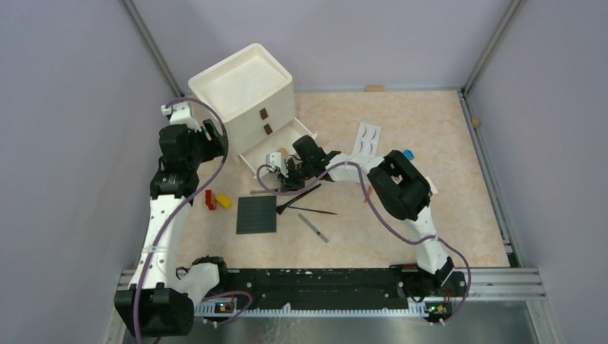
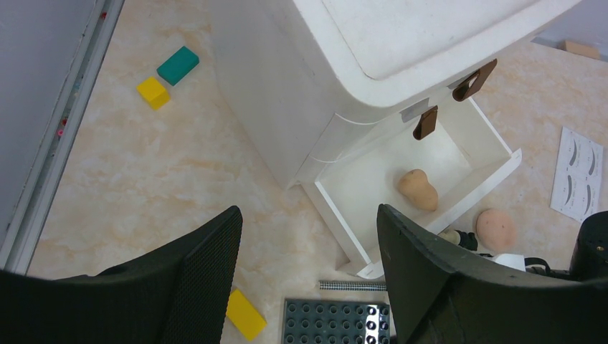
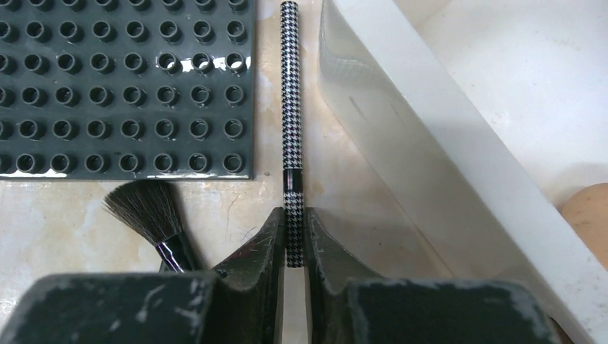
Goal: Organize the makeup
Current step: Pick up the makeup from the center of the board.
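Though vague from above, right jaws tight on houndstooth pencil [image 3: 289,107] close-up; left jaws spread.

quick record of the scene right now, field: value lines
right pincer: shut on checked pencil, between studded plate and bottom drawer
left pincer: open, holding nothing
bottom drawer: pulled open, peach sponge inside
brush: on table beside studded plate
eyelash card: on table, outside drawer
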You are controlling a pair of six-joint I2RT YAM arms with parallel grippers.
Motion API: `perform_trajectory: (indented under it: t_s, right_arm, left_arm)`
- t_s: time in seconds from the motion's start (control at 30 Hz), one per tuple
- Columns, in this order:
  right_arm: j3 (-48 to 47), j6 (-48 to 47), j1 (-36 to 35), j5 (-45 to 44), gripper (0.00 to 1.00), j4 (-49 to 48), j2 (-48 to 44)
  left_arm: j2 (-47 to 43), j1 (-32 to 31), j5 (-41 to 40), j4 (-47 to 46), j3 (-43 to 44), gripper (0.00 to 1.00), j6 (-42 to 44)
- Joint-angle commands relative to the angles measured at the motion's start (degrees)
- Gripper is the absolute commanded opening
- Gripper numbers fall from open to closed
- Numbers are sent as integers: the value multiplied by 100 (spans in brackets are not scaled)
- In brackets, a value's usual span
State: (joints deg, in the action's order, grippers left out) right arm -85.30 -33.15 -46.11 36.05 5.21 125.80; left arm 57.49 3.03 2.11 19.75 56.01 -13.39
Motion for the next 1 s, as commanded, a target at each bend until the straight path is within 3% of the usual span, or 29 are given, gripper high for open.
perform_trajectory:
  t_s: [0.0, 0.1, 0.6, 0.8, 0.97]
  right_arm:
    - [159, -267, -31, -153, 7, 391, -172]
    - [421, -235, -36, -263, 0, 247, -373]
    - [1353, 12, -23, -77, 0, -795, -2110]
    - [1477, -789, -22, -918, 0, -1153, -2411]
    - [615, -1634, 30, -1945, 0, -567, -1943]
  left_arm:
    - [-85, 36, 44, -243, -29, 75, 38]
    - [-80, 40, 45, -243, -25, 75, 38]
    - [-54, 49, 57, -245, -20, 75, 38]
    - [-46, 58, 92, -252, -24, 75, 33]
    - [-61, 58, 89, -252, -19, 75, 29]
